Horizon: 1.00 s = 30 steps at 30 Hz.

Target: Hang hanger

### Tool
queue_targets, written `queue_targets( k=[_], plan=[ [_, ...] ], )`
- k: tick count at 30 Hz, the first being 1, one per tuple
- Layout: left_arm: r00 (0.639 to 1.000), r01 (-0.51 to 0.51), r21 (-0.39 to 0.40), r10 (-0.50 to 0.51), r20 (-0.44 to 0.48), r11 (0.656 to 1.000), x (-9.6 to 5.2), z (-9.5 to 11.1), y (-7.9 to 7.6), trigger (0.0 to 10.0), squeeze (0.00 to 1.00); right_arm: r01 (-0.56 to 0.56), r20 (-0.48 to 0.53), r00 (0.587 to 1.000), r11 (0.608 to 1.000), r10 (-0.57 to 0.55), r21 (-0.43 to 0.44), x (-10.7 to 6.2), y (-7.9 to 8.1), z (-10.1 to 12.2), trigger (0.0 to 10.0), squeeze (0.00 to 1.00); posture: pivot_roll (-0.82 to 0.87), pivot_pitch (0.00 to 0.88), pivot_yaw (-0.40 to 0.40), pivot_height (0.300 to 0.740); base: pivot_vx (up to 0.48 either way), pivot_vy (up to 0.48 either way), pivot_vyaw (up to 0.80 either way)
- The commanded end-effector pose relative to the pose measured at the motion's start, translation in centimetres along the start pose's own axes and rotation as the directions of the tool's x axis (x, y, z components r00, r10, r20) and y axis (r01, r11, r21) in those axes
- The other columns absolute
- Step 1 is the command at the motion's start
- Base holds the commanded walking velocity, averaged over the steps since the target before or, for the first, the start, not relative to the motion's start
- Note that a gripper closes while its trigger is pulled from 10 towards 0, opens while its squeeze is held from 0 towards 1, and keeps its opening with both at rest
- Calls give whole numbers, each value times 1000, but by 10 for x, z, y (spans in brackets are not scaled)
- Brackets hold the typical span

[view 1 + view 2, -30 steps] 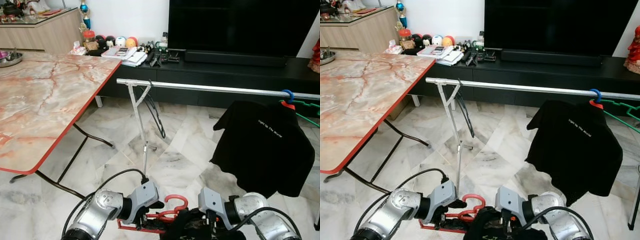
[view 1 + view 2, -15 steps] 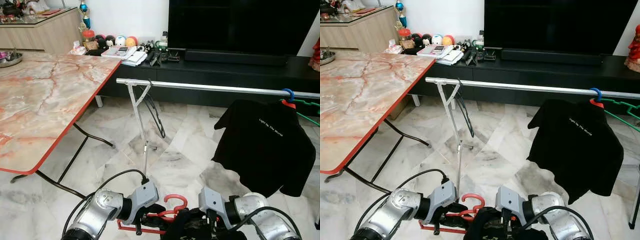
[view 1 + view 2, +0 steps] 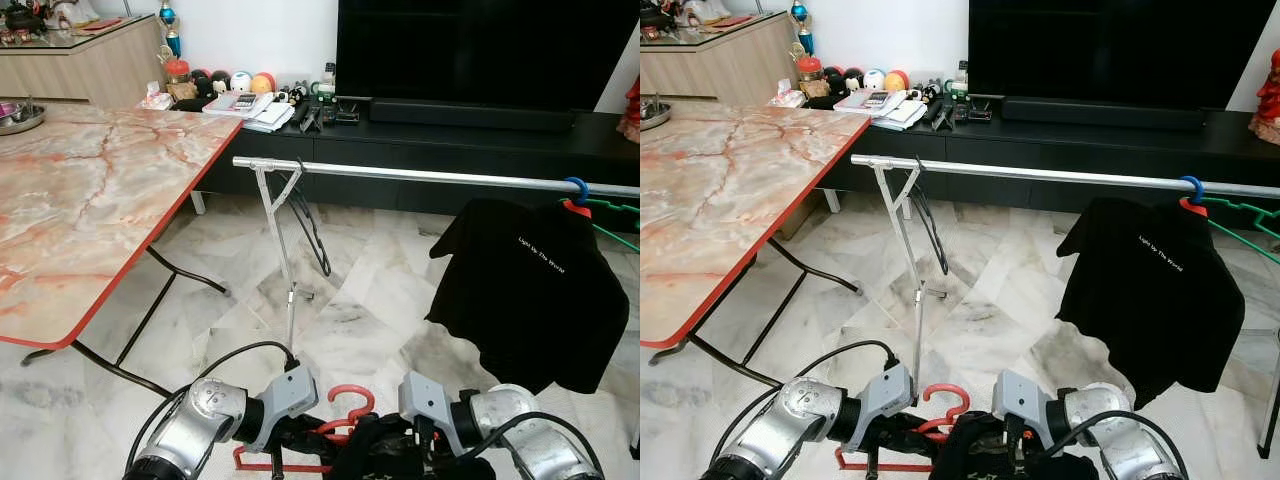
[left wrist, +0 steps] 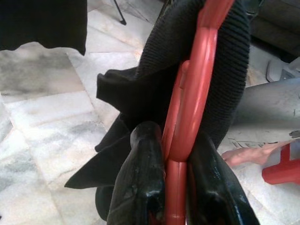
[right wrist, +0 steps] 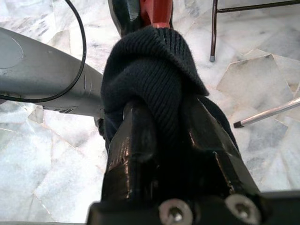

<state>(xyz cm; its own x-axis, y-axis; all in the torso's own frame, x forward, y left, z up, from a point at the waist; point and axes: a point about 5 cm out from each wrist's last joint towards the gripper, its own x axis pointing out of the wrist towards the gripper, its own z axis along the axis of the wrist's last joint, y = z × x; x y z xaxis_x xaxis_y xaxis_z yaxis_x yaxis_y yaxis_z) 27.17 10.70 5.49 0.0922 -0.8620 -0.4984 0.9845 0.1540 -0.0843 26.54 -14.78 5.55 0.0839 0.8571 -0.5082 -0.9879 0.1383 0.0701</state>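
A red plastic hanger [image 4: 197,93] sits low in front of me, its hook [image 3: 345,400] pointing up. My left gripper [image 4: 174,147] is shut on the hanger's shoulder just left of the neck. A dark knit garment [image 5: 150,70] is bunched over the hanger, and my right gripper [image 5: 171,126] is shut on that fabric right beside the left one. Ahead, a silver clothes rail [image 3: 420,176] runs across the room at about chest height. A black T-shirt [image 3: 530,290] hangs near its right end.
A marble-top folding table with a red edge [image 3: 90,200] stands to the left. The rail's thin stand [image 3: 288,270] rises straight ahead. A green hanger [image 3: 615,210] hangs at the rail's far right. A black TV cabinet [image 3: 480,150] lines the wall behind.
The left gripper and red hanger have stayed at about the same height. The black T-shirt on the rail has swayed a little.
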Motion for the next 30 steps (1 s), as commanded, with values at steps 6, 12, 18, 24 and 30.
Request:
queue_targets(
  k=[6,12,18,24,30],
  plan=[
    [1000,-24,-32,24,16,999,1,0,2,0,0,-41,118,992,999,43,-17,4,2,17,10000,1000,105,36,-5,740,0,0,0],
    [1000,-22,-34,23,19,999,2,0,2,0,0,-35,162,986,999,36,-7,4,1,21,10000,1000,106,28,-7,740,0,0,0],
    [1000,-21,-36,22,20,999,2,-1,1,0,0,-30,211,977,999,26,16,4,1,22,10000,631,107,24,-7,740,0,0,0],
    [1000,-20,-38,21,22,999,2,0,1,0,0,-19,231,973,999,11,34,1,0,23,0,0,106,27,-7,740,0,0,0],
    [999,-24,-43,25,25,999,2,0,2,0,0,-3,237,972,999,-6,37,0,-2,23,0,0,108,34,-9,740,0,0,0]
  ],
)
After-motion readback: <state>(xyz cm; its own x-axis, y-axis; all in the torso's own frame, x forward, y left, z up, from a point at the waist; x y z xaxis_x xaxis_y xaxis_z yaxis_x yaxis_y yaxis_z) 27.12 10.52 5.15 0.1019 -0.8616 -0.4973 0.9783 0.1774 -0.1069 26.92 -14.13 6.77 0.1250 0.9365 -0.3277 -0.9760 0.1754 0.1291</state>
